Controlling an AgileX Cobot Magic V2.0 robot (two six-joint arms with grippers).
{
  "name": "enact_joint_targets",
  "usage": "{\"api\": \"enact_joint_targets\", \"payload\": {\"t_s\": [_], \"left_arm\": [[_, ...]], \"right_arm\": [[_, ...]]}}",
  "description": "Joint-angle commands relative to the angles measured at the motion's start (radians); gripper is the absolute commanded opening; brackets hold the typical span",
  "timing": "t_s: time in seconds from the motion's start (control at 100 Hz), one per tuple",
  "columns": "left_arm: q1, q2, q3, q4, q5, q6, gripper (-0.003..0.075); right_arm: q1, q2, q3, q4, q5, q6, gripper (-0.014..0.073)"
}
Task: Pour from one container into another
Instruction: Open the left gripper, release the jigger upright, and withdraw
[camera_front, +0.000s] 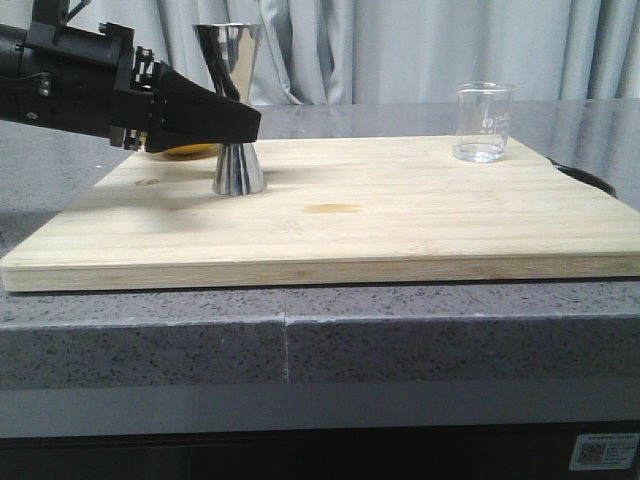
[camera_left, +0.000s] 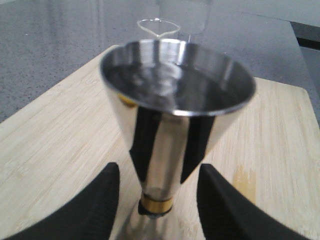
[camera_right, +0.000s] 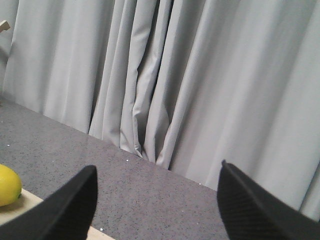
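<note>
**Left arm at the jigger, beaker standing far right**

A grey stone counter (camera_front: 420, 330) carries a large pale wooden board (camera_front: 400, 215), with grey curtains (camera_right: 200, 75) hanging behind it.

The left arm reaches in from the left, and its gripper (camera_front: 225, 122) sits level with the narrow middle of the jigger (camera_front: 236, 110). In the left wrist view the two black fingers (camera_left: 100, 205) stand apart, one on each side of the jigger's gold waist (camera_left: 156, 204), with a gap showing on both sides; nothing is clamped.

The right gripper (camera_right: 157, 200) shows only in its own wrist view, its fingers spread wide with curtain and counter between them.

The steel jigger stands upright on the far left part of the board. The clear glass beaker (camera_front: 484, 122) stands upright at the far right corner, well apart from the jigger.

A yellow lemon (camera_front: 185, 152) lies just behind the left gripper, mostly hidden.
</note>
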Motion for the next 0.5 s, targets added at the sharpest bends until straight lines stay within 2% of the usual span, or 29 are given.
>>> {"api": "enact_joint_targets", "payload": {"t_s": [0.0, 0.49], "left_arm": [[0.002, -0.039, -0.024, -0.052, 0.059, -0.012, 0.0421], [0.025, -0.088, -0.024, 0.03, 0.042, -0.055, 0.0424]], "right_arm": [[-0.004, -0.011, -0.022, 0.019, -0.043, 0.001, 0.0459], [-0.004, -0.011, -0.022, 0.019, -0.043, 0.001, 0.0459]]}}
